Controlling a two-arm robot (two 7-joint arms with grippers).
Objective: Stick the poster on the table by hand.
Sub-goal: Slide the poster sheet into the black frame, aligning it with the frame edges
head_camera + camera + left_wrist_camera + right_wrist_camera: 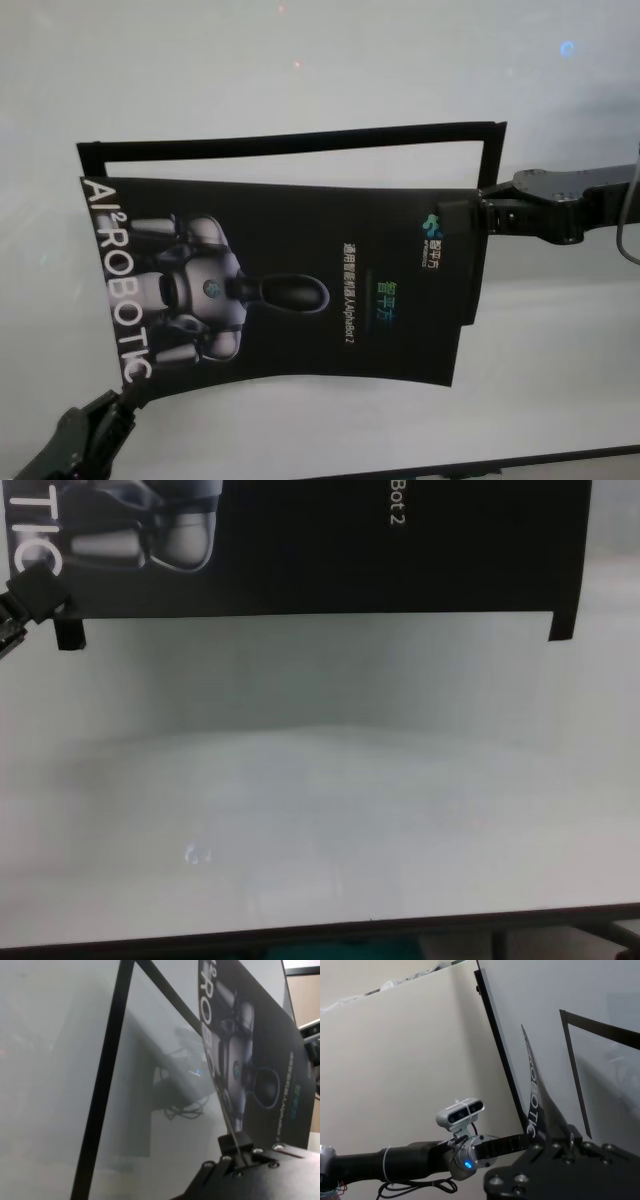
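The black glossy poster (pixel 280 280) with white lettering and a robot picture hangs a little above the pale table (pixel 300 60), sagging in the middle. My left gripper (pixel 125 392) is shut on its near left corner by the lettering; the left wrist view shows the sheet's edge clamped in the gripper (pixel 239 1152). My right gripper (pixel 468 215) is shut on the poster's right edge, which also shows clamped in the right wrist view (pixel 570 1139). In the chest view the poster (pixel 320 550) fills the top, with the left gripper (pixel 30 595) at its corner.
Narrow black strips (pixel 300 140) lie on the table as a frame behind and beside the poster; their near ends show in the chest view (pixel 560 625). The table's dark front edge (pixel 320 925) runs along the bottom. My left arm with its wrist camera (pixel 462 1115) shows in the right wrist view.
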